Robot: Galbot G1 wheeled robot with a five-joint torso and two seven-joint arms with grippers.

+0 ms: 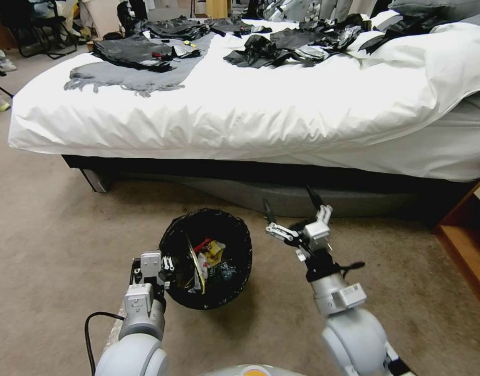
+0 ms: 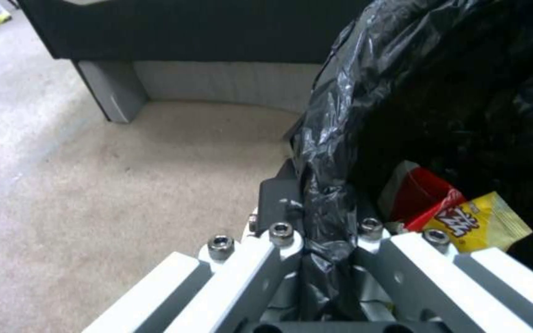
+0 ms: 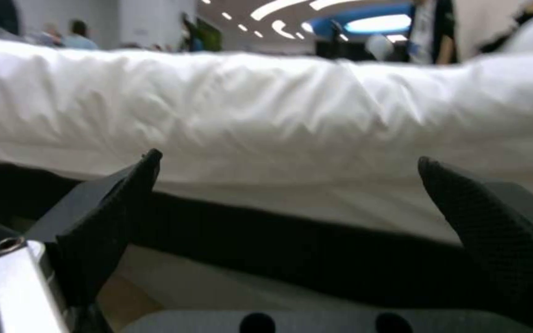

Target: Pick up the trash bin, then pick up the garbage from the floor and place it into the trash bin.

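- The trash bin is held at its near-left rim by the left claw; in the left wrist view the fingers are seen clamped on the black liner folded over that rim.
- The bin is positioned near the robot, left of centre, in front of the bed. Whether its base rests on the carpet or hangs just above it cannot be told.
- Garbage is already inside: a red-and-white packet and a yellow wrapper lie against the liner wall.
- The right claw is held spread wide and empty, to the right of the bin and pointed toward the bed.
- For the step in hand, the bin should be kept level and its mouth upward, so that the contents are not spilled. The grip appears to fall largely on thin liner film (slippage is judged possible), so abrupt motion should be avoided.
- No loose litter is visible on the carpet around the bin; a search further afield is judged necessary.
- Obstructions: the bed frame lies just beyond the right claw, and a wooden shelf unit stands at the far right. Dark clothing on the bed is not part of the task.
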